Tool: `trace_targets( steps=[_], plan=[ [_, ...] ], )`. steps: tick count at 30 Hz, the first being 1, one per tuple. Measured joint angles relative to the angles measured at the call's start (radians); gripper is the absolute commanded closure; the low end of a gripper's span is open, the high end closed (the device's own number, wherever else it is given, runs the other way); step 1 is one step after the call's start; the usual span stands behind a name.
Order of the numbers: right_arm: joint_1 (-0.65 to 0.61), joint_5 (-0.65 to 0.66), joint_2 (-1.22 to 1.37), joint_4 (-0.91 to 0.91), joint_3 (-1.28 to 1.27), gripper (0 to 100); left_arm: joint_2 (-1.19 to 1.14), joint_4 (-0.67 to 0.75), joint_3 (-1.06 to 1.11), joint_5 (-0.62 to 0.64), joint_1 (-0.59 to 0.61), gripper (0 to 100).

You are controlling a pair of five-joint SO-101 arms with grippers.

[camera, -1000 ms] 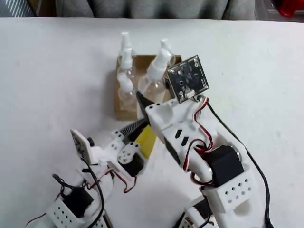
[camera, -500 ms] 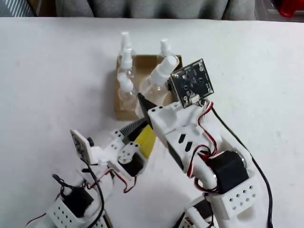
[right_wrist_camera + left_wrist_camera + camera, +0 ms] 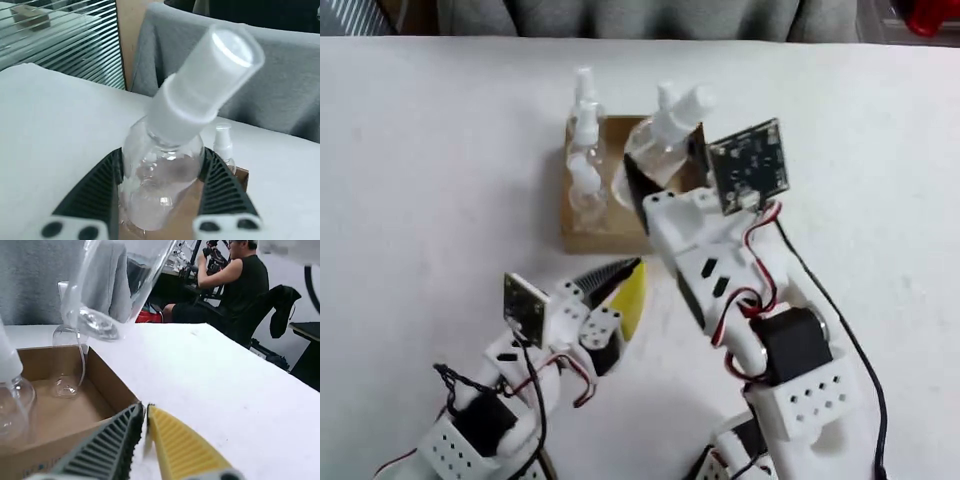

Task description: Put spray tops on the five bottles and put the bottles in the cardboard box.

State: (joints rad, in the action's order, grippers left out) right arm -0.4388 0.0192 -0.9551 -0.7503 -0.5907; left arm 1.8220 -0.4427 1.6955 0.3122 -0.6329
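Five bottles (image 3: 585,175) by my count, and all five have white spray tops (image 3: 585,82) on. One cardboard box (image 3: 582,238) sits on the white table (image 3: 440,150), and four of the bottles stand upright in it. Three are in a row along the side nearer the left arm. The fourth, the back-corner bottle (image 3: 667,98), is on the other side at the far end. In the left wrist view you can see its clear base sitting on the box floor.

Bottle number five, the held bottle (image 3: 160,185), is in the right gripper (image 3: 161,167). Both black jaws are clamped on its clear body, one on each side. It's tilted, so its spray top leans off to one side instead of pointing straight up. From the high view it's over the open part of the box, right next to the back-corner bottle. In the left wrist view its base hangs above the box rim, not down on the box floor.

Two arms, so here's the other one. The left gripper (image 3: 145,415) is down low over the table, just in front of the box's near wall. Its grey ribbed finger and its yellow finger are pressed together at the tips with nothing between them.
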Motion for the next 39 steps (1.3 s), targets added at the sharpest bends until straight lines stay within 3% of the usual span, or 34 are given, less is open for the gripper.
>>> trace_targets(
  steps=[11, 21, 27, 34, 39],
  plan=[
    [0.057, 0.0, 0.0, 0.143, -0.173, 98.4, 0.0, -0.13, 0.0, -0.103, 0.018, 98],
    [0.057, 0.0, 0.052, 0.095, -0.183, 98.4, 0.0, -0.491, 0.0, -0.276, 0.397, 98],
    [0.115, 0.0, 0.186, 0.021, -0.117, 98.4, 0.0, -0.539, 0.0, -0.302, 0.488, 98],
    [0.132, 0.04, 0.305, 0.021, -0.075, 98.3, 0.0, -0.539, 0.0, -0.48, 0.535, 98],
    [0.132, 0.061, 0.381, 0.098, -0.075, 98.3, 0.0, -0.539, 0.0, -0.489, 0.543, 98]
  ],
)
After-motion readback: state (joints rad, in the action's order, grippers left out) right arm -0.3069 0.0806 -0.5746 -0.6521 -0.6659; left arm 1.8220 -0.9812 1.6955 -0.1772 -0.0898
